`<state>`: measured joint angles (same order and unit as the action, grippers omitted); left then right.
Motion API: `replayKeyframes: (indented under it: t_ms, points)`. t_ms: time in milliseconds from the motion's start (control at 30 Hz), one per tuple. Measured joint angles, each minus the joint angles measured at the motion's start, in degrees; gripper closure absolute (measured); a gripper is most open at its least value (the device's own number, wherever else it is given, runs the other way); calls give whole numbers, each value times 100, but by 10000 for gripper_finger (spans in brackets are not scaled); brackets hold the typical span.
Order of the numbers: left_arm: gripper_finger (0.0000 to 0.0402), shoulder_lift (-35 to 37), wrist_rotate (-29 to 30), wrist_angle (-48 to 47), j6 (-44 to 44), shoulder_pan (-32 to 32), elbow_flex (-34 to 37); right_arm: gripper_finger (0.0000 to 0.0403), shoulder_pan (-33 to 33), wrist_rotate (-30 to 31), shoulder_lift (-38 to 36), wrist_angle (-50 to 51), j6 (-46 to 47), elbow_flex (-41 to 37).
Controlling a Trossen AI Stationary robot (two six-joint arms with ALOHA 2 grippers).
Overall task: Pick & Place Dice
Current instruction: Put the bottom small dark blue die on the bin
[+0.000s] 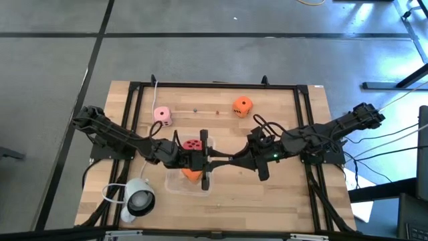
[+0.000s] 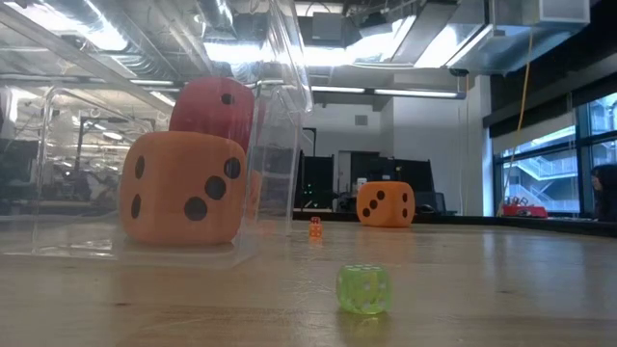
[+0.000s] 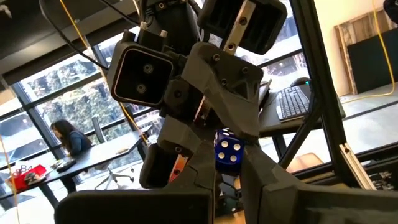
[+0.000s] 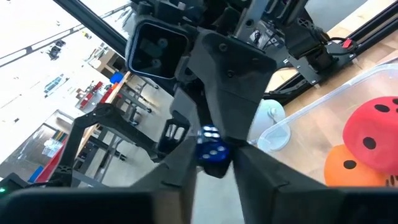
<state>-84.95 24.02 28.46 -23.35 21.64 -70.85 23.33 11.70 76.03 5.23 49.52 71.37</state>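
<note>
My two grippers meet tip to tip above the wood just right of a clear box (image 1: 175, 186) at the table's middle. Between them hangs a small blue die (image 3: 228, 152) with white pips. My left gripper (image 1: 199, 161) is shut on it. My right gripper (image 1: 233, 155) faces it, its fingers slightly apart on either side of the same die (image 4: 211, 149). In the box an orange die (image 2: 183, 188) rests on the floor, and a red die (image 2: 214, 106) lies on top of it. A pink die (image 1: 162, 115) and a second orange die (image 1: 242, 106) sit on the table farther back. My left gripper pinches the blue die's two opposite faces (image 3: 219, 163) between its two fingers, at their free ends. The fingers come nearly level from the table's left. The die hangs clear above the wood just right of the box.
A tiny green see-through die (image 2: 363, 289) lies on the wood near the low camera, and a tinier orange one lies farther back. That white camera (image 1: 137, 199) stands at the near left. A black frame (image 1: 214, 86) borders the wooden top. There is free wood to the box's right.
</note>
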Motion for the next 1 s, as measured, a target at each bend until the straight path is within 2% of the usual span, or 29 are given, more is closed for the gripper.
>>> replayKeyframes:
  t_ms: [200,400,600,1000]
  points:
    - [387,0,-6,14,19,8,-9,238,-4,-5,2,13,82,-4]
    - [387,0,-18,36,19,8,-9,200,-7,-11,4,13,85,-4]
    - [387,9,89,34,44,10,-9,190,-9,-5,2,9,86,-4]
    - [387,283,482,-349,641,12,-30,190,-2,-39,-68,26,151,-13]
